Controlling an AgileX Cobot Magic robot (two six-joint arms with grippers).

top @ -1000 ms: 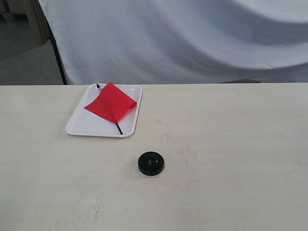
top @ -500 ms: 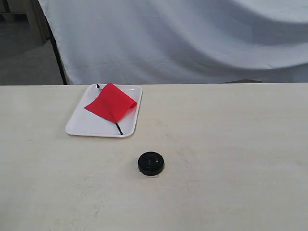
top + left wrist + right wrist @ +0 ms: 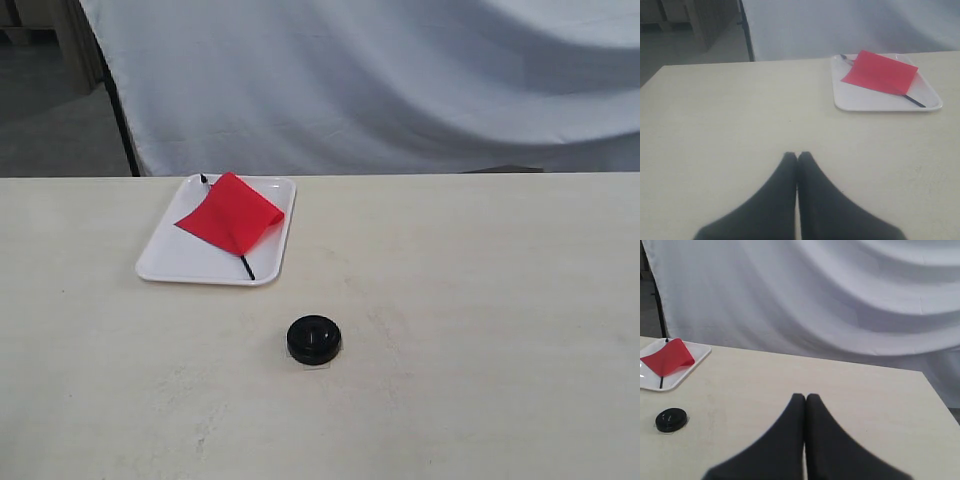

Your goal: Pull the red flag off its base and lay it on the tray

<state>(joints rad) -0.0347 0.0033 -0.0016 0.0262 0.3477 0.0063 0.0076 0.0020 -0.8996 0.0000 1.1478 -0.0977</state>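
The red flag [image 3: 232,212] lies flat across the white tray [image 3: 165,262] at the table's far left, its black stick running out from under the cloth. The round black base [image 3: 314,339] sits alone on the table nearer the front, with nothing standing in it. Neither arm shows in the exterior view. In the left wrist view my left gripper [image 3: 797,156] is shut with nothing in it, well short of the tray [image 3: 860,102] and the flag [image 3: 880,73]. My right gripper [image 3: 805,397] is also shut and holds nothing; the base [image 3: 671,419] and the flag [image 3: 667,357] lie off to one side of it.
A pale wooden table [image 3: 480,300] spans the scene. A white cloth backdrop [image 3: 400,80] hangs behind its far edge. A dark stand leg [image 3: 120,120] rises at the back left.
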